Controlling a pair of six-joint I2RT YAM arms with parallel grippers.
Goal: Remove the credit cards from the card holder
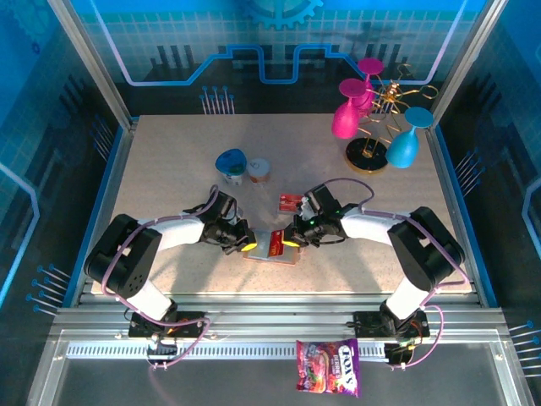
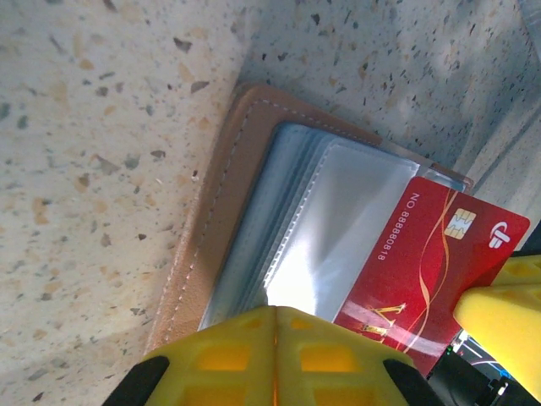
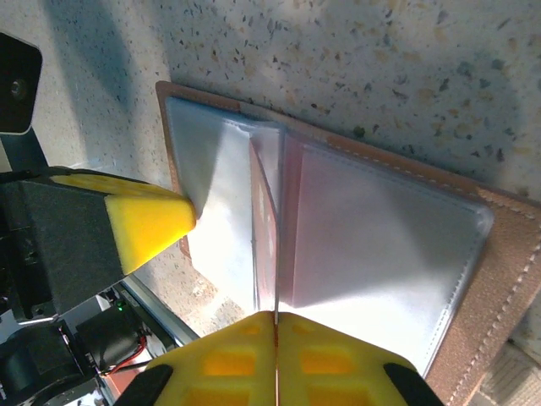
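Red credit card (image 2: pixel 423 262), white "NO" serial, partly inside brown card holder (image 2: pixel 215 194)

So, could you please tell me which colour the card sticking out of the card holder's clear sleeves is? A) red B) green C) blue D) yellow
A: in the left wrist view, the red card, with a chip and gold swirl, pokes out of the card holder.

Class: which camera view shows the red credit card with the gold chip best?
The left wrist view: the red plastic credit card lies face-up, partly out of a clear plastic sleeve, number and chip readable. The top external view shows it as a tiny red patch; the right wrist view gives just a reddish tint through plastic.
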